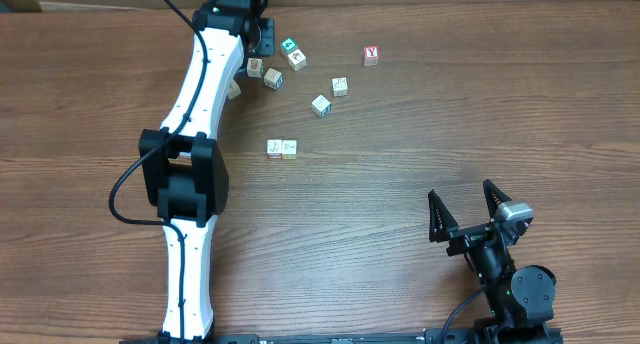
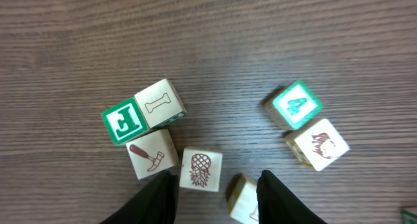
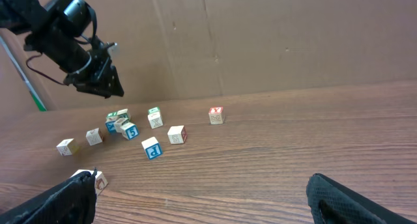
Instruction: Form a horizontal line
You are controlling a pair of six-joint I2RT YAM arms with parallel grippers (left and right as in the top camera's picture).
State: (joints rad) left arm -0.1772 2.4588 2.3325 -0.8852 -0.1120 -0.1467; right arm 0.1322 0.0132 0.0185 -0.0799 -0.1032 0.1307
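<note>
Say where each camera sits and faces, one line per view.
Overhead: above the table, looking straight down; left arm and right arm show.
Left wrist: on the left arm, looking down at clustered cubes; own jaws at bottom.
Right wrist: low, facing across to the cardboard wall; own jaws in bottom corners.
Shared: overhead and right wrist both show the red "Y" cube.

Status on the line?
Left gripper open at far cluster, pineapple cube just ahead. Right gripper open, near edge. Line: two cubes touching.
</note>
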